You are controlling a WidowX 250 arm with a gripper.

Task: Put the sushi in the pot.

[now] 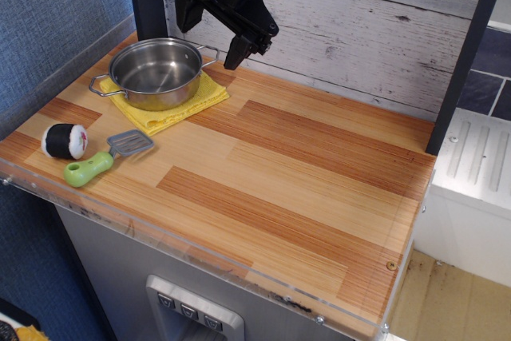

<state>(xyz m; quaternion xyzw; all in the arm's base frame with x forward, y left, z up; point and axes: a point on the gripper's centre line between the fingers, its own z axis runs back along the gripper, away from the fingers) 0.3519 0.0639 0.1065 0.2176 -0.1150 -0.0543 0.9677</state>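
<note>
The sushi [65, 140], a small black roll with a white end and pinkish centre, lies on its side near the left front edge of the wooden counter. The shiny steel pot [156, 72] stands empty on a yellow cloth at the back left. My black gripper [208, 44] hangs above the pot's right handle, far from the sushi. It is open, with nothing between its fingers [237, 51].
A green-handled grey spatula [104, 157] lies just right of the sushi. The yellow cloth [177, 109] sticks out from under the pot. A white plank wall runs behind the wooden counter [303, 173], a blue wall on the left, and a dark post [463, 61] at the right.
</note>
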